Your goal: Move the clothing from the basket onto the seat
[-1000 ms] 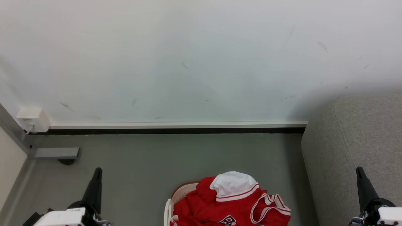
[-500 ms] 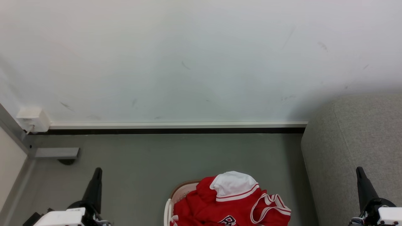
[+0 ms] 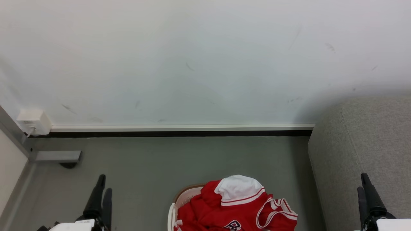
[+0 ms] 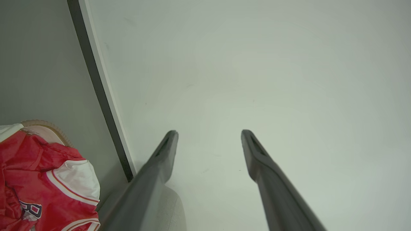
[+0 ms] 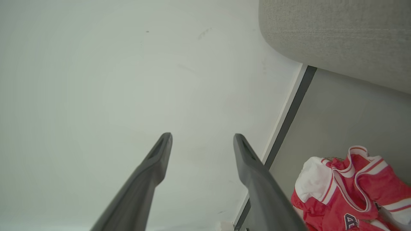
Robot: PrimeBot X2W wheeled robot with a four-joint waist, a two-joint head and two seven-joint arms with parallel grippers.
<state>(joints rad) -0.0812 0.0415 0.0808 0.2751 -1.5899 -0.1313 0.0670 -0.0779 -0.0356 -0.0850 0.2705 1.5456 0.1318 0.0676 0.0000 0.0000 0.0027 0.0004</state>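
The clothing [image 3: 231, 208], red jerseys with white panels and striped trim, is heaped in the basket [image 3: 183, 194] at the bottom middle of the head view. The basket's white wall and brown rim peek out at the heap's left. The light grey seat [image 3: 362, 138] rises at the right. My left gripper [image 3: 105, 183] stands open at the lower left, well apart from the basket. My right gripper [image 3: 362, 181] stands open at the lower right, in front of the seat. Left wrist view: open left gripper [image 4: 208, 131], clothing [image 4: 41, 179]. Right wrist view: open right gripper [image 5: 202, 134], clothing [image 5: 340, 192], seat [image 5: 337, 32].
A pale wall [image 3: 199, 64] with a white and dark baseboard [image 3: 179, 130] closes off the far side. A white socket box [image 3: 33, 122] and a metal bracket [image 3: 57, 156] sit at the left corner. Grey floor [image 3: 192, 160] lies between basket and wall.
Both grippers have gone from shut to open, their fingers now parted. The clothing, basket and seat have not moved.
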